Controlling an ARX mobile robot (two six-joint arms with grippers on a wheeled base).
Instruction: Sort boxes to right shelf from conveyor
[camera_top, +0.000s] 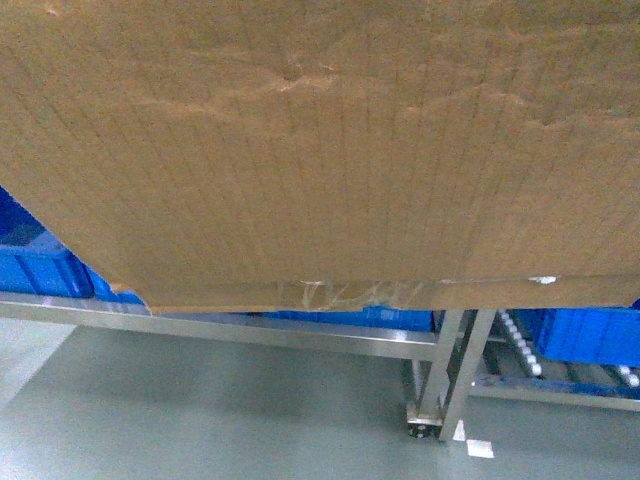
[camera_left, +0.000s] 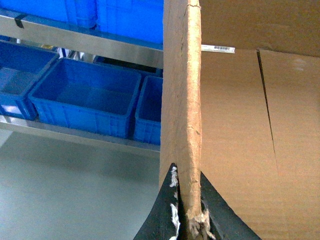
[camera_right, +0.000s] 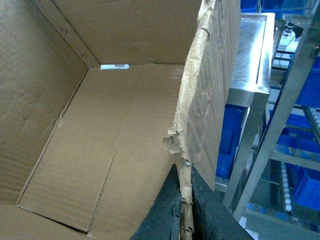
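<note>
Both grippers are clamped on the torn rim of the cardboard box, one on each side wall, as I read the wrist feeds.

Head view: I see the box (camera_top: 300, 150) filling the frame from 9 through 12 to 3 o'clock, its outer face toward me and clear tape (camera_top: 345, 293) on the bottom seam at 6 o'clock; neither arm shows here; below the box runs a steel rail of the right shelf (camera_top: 250, 328), with blue crates (camera_top: 40, 268) at 9 o'clock and white rollers (camera_top: 520, 345) at 4 o'clock.

Left wrist view: the left gripper (camera_left: 189, 212) sits at 6 o'clock, its dark fingers (camera_left: 162, 215) pinching the ragged wall edge, which rises straight to 12 o'clock; blue crates lie at 9 o'clock on the rack.

Right wrist view: the right gripper (camera_right: 184, 210) at 6 o'clock grips the other frayed wall from below; the box's inside opens toward 9 o'clock, a white label strip (camera_right: 114, 66) at 11 o'clock; shelf posts stand at 3 o'clock.
</note>
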